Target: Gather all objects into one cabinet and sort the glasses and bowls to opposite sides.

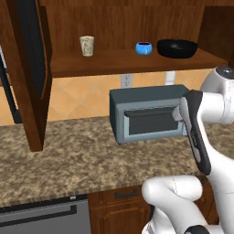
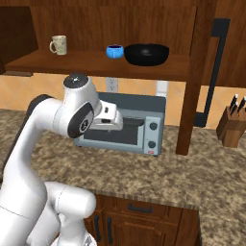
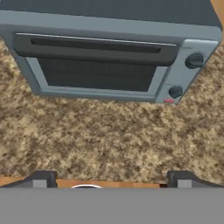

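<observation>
Clearance worries us: raising the arm to the cabinet [image 1: 27, 68] could clip the toaster oven [image 1: 148, 114] or its shelf edge. Our jaws stand wide open and empty. The cream cup [image 1: 87, 45] sits left, the blue bowl [image 1: 143, 48] and black bowl [image 1: 177, 48] right. The speckled granite surface [image 1: 68, 155] lies below, with a knife block [image 2: 233, 124] at the right.

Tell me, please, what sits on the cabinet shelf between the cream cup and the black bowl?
The small blue bowl, close beside the black bowl and well apart from the cup; both base views show it.
</observation>
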You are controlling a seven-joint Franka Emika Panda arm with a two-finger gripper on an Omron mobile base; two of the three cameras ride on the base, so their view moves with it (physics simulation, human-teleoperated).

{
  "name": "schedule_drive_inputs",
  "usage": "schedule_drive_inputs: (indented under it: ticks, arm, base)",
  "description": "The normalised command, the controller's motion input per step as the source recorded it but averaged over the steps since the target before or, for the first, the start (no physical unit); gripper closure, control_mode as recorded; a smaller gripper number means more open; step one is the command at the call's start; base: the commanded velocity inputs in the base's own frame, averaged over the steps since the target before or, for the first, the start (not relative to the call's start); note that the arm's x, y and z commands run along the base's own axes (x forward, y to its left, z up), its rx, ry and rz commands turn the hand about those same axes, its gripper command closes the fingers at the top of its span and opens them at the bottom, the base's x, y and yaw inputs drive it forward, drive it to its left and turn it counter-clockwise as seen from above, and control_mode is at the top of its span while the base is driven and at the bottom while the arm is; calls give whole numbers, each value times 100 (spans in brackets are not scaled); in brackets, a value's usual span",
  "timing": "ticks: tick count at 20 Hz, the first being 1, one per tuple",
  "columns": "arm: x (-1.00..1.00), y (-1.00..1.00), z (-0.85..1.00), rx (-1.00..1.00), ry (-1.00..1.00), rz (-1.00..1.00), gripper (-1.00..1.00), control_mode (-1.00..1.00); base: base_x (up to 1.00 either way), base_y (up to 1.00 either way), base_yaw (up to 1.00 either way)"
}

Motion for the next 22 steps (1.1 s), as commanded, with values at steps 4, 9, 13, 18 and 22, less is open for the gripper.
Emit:
schedule_drive_inputs:
  ticks: [4,9,13,18,22]
  arm:
    - [-69,0,3,-10,-28,-2,-100,-100]
    - [-77,0,9,-4,-33,0,-100,-100]
    - [-27,2,6,-1,-13,0,-100,-100]
    - [0,3,0,-1,0,0,-100,100]
    - [0,0,0,0,0,0,-100,100]
  base:
    - [0,0,0]
    - [0,0,0]
    - [0,0,0]
    - [-13,3,0]
    - [-56,14,0]
